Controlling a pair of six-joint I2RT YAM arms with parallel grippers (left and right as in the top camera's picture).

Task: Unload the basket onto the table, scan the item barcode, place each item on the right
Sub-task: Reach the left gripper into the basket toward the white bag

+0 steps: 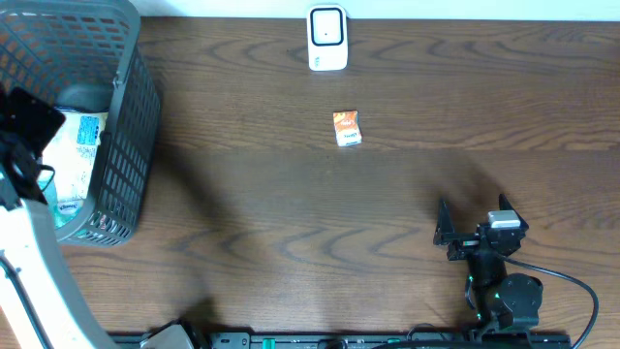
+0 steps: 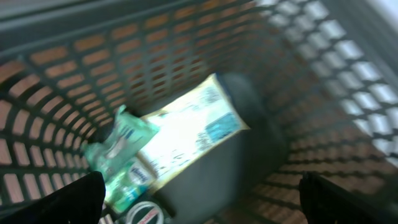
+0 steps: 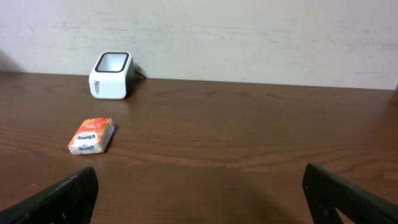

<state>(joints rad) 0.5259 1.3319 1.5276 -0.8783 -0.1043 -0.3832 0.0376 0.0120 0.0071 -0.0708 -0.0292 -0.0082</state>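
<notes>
The white barcode scanner [image 1: 327, 39] [image 3: 112, 74] stands at the table's far edge. A small orange packet [image 1: 347, 127] [image 3: 91, 135] lies flat in front of it. My left gripper [image 1: 27, 145] [image 2: 205, 211] hangs open over the grey mesh basket [image 1: 126, 145], nothing between its fingers. Below it in the basket lie a white and yellow pack [image 2: 186, 134], a green tissue pack [image 2: 121, 155], a round lid [image 2: 146, 214] and a dark item [image 2: 255, 155]. My right gripper [image 1: 473, 208] [image 3: 202, 205] rests open near the front right, far from the packet.
The basket's tall walls [image 2: 323, 74] close in all round the left gripper. A black cable [image 1: 572, 291] loops by the right arm's base at the front edge. Brown wood tabletop [image 1: 291, 213] lies between basket, packet and right arm.
</notes>
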